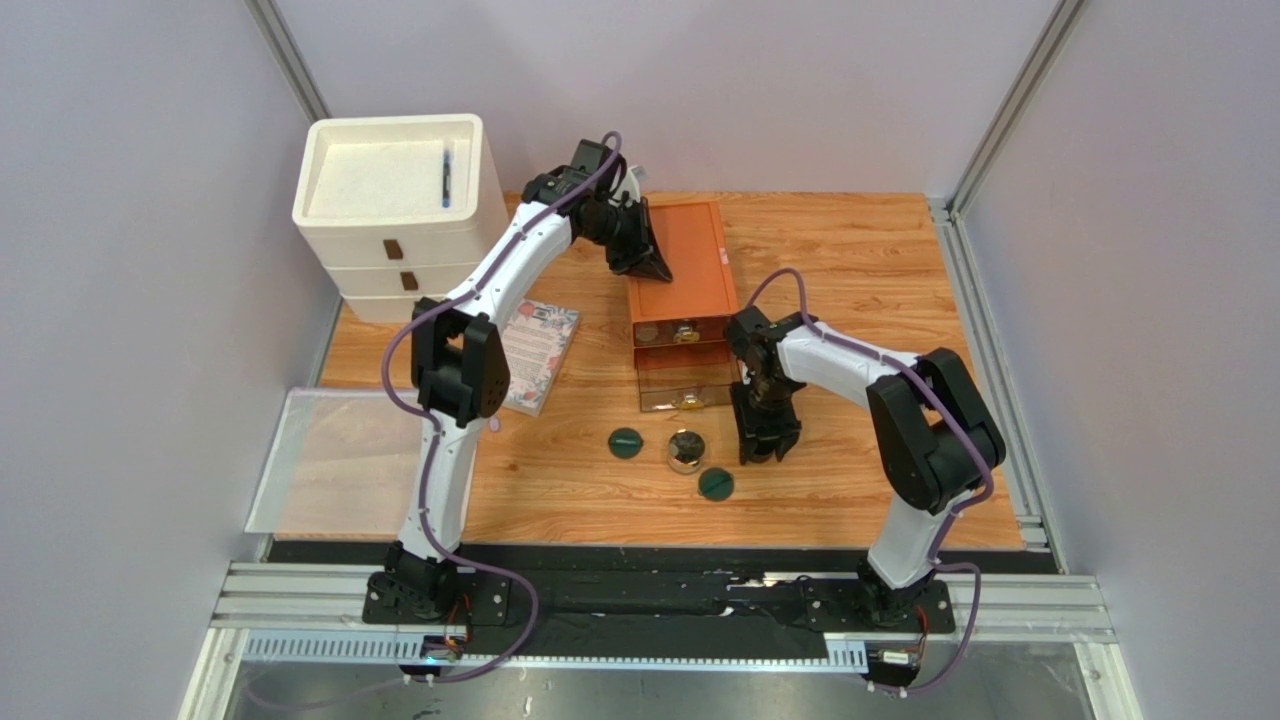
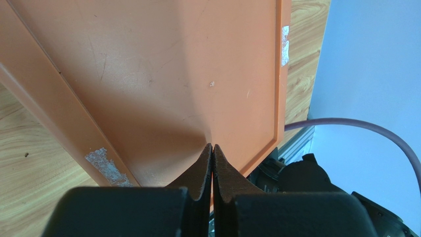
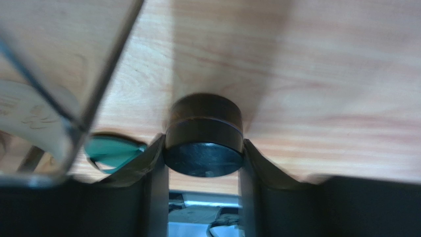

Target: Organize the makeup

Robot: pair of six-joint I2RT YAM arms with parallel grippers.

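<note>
My right gripper [image 1: 763,438] is shut on the black round jar [image 3: 203,140], held between both fingers close over the wooden table; I cannot tell if it touches. Two dark green round compacts [image 1: 625,443] [image 1: 715,483] and the gold-rimmed compact [image 1: 685,450] lie on the table left of that gripper. One green compact [image 3: 111,150] shows beside my right fingers. My left gripper [image 1: 649,263] [image 2: 212,146] is shut and empty, its tips on the top of the orange-brown drawer box [image 1: 679,270] [image 2: 163,74]. The tubes and the clear bottle are not visible.
The box's clear drawer [image 1: 676,375] [image 3: 44,98] is pulled out towards the compacts. A floral notebook [image 1: 538,353] lies to its left. A white drawer unit [image 1: 398,210] stands at the back left. A clear flat tray [image 1: 323,458] lies at the left edge.
</note>
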